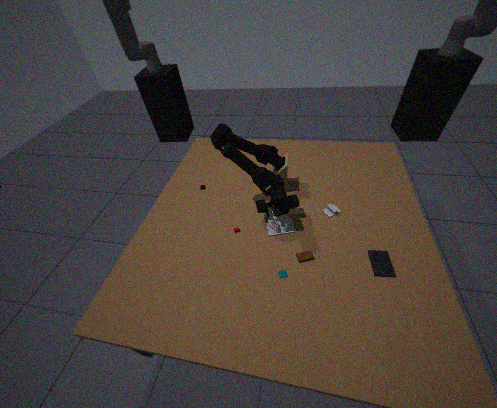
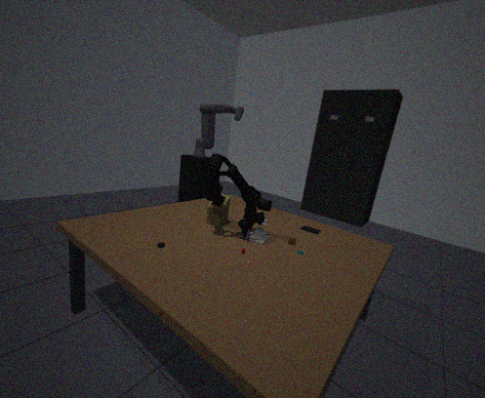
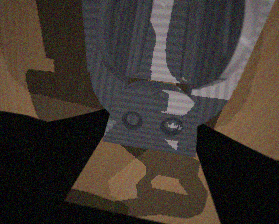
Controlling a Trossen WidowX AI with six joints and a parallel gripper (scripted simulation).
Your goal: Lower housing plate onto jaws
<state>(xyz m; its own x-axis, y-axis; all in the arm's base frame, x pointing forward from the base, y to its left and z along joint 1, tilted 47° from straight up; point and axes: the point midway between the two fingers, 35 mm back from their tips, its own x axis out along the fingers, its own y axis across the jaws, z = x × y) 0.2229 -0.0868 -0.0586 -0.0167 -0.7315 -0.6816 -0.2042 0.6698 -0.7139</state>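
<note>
Housing plate [image 1: 287, 227] [image 2: 259, 237] [image 3: 146, 137], as far as I can make it out, is the grey piece right at the fingers, narrow end with the two ring marks between the tips in the wrist view. Its long axis runs up and away from there, roughly square to the way the fingers close. The gripper [image 1: 279, 209] [image 2: 244, 234] [image 3: 151, 119] stands pretty wide and has that end pinched. Can't tell if the plate is seated on the stubs, so I'd check it's level before letting go; a crooked release could leave one side riding high.

Further out on the wooden table [image 1: 191, 310] [image 2: 221, 302]: a brown block [image 1: 305, 257] [image 2: 292, 241], a teal square [image 1: 283, 274] [image 2: 300, 253] near it, and a dark slab [image 1: 381, 263] [image 2: 310, 229] well apart. Room's dim, with a tall dark cabinet [image 2: 349, 161] behind.
</note>
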